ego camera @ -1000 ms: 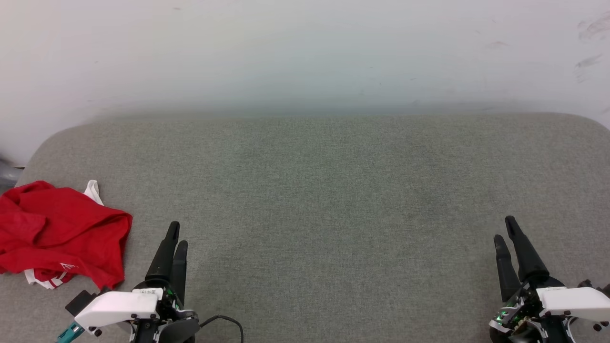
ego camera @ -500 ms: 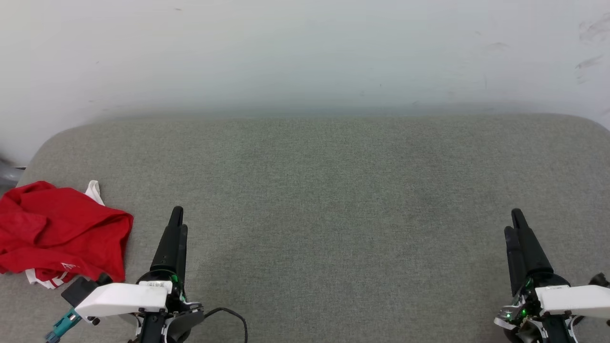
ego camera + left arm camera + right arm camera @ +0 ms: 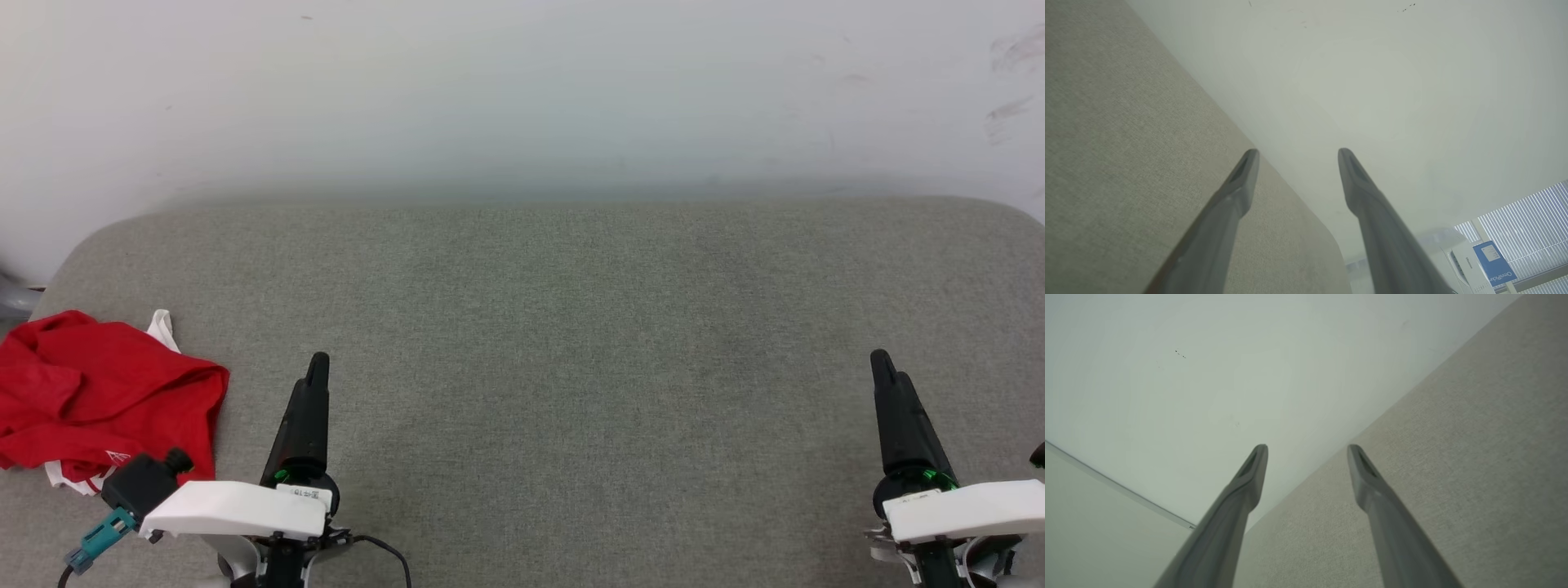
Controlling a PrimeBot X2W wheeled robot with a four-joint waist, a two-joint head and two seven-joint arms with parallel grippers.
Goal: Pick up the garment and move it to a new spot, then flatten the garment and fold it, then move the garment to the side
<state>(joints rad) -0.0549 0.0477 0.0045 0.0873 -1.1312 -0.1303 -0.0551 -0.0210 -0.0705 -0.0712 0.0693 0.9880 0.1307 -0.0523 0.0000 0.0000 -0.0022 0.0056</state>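
Near edge, left: left gripper is held well above the grey cushion, turned on edge so the head view reads it as one dark spike. The left wrist view shows its jaws parted with nothing between them.

Near edge, right: right gripper in the same pose, jaws also parted and empty per the right wrist view. Looks like a ready stance. The two are well apart, leaving the middle of the cushion free, likely the spot for spreading and folding.

Near left, just beside the left gripper's wrist: garment, red, crumpled in a heap on the cushion's left end. A white sleeve bit pokes out at its far side; striped trim and a small white logo show at its near edge. Neither gripper touches it.

Judgement: very start of the task, pick-up not yet done. The left gripper is closer and would need to swing left and come down on a raised fold. The fabric is thin and bunched, so a pinch may catch one layer only.

Far: plain pale wall behind the cushion.
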